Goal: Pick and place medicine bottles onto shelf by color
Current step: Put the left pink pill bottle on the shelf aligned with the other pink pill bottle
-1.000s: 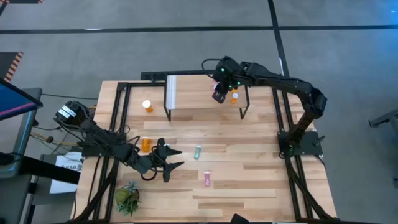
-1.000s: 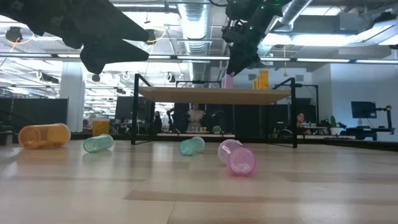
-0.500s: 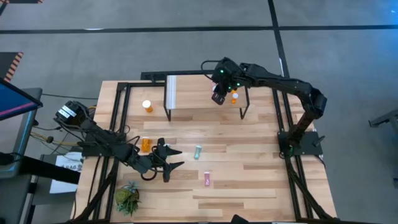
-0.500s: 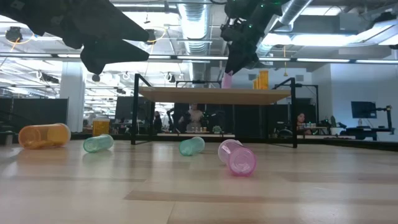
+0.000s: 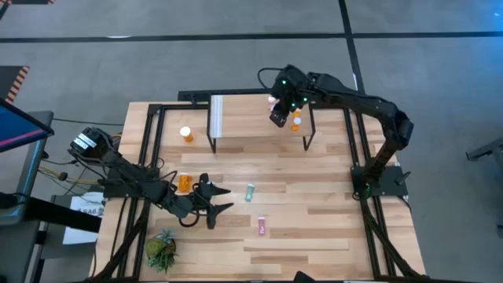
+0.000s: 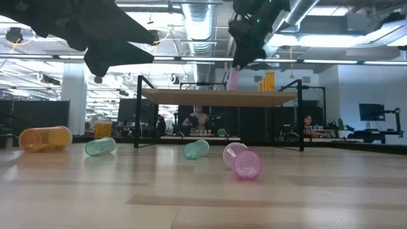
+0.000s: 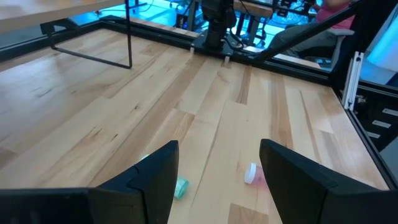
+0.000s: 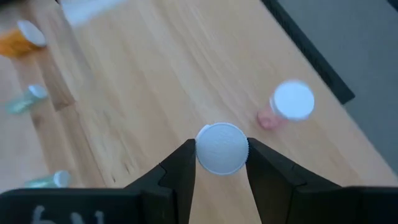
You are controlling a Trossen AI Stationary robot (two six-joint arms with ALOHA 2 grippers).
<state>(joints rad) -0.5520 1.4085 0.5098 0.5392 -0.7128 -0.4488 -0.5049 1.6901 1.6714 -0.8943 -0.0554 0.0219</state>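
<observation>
— Wooden tabletop [image 5: 314,196], what's on it?
— Left gripper [image 5: 211,206] hangs spread and empty near a teal bottle [image 5: 250,192]. Right gripper [image 5: 277,116], over the shelf [image 5: 251,118], pinches a pink bottle [image 8: 222,148].

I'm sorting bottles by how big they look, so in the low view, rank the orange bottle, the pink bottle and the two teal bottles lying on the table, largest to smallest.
1. Orange bottle
2. Pink bottle, though it lies nearest the camera, so unsure
3. The two teal bottles and look alike
</observation>
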